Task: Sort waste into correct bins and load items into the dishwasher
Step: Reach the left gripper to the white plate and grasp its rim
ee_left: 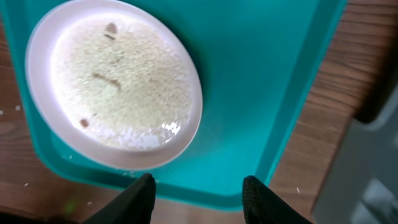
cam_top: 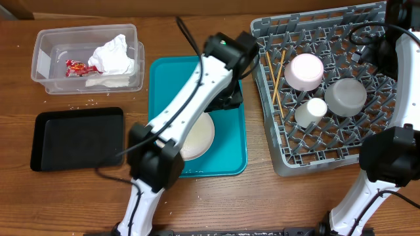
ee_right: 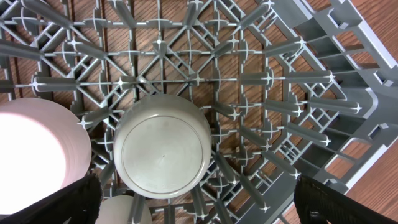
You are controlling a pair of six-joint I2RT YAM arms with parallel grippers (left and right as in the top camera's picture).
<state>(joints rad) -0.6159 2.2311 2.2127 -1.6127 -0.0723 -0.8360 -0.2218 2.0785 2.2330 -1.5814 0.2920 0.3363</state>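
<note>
The large white plate (ee_left: 118, 87) lies on the teal tray (ee_left: 261, 74), smeared with residue and a few rice grains (ee_left: 137, 140). My left gripper (ee_left: 199, 186) hovers over the middle of the tray beside the plate. Its fingers are apart and hold nothing. In the overhead view my left arm covers part of the plate (cam_top: 200, 137). My right gripper (ee_right: 208, 202) stands wide open above the upturned grey-green bowl (ee_right: 163, 146) in the dishwasher rack (ee_right: 348, 93). Also in the rack are the pink bowl (cam_top: 306, 70), white cup (cam_top: 314, 110) and chopsticks (cam_top: 275, 78).
The clear tub (cam_top: 46, 65) at the back left holds crumpled napkins (cam_top: 115, 56) and a red wrapper (cam_top: 77, 67). The black tray (cam_top: 79, 137) lies in front of it. Loose rice grains (cam_top: 85, 103) dot the wood between them.
</note>
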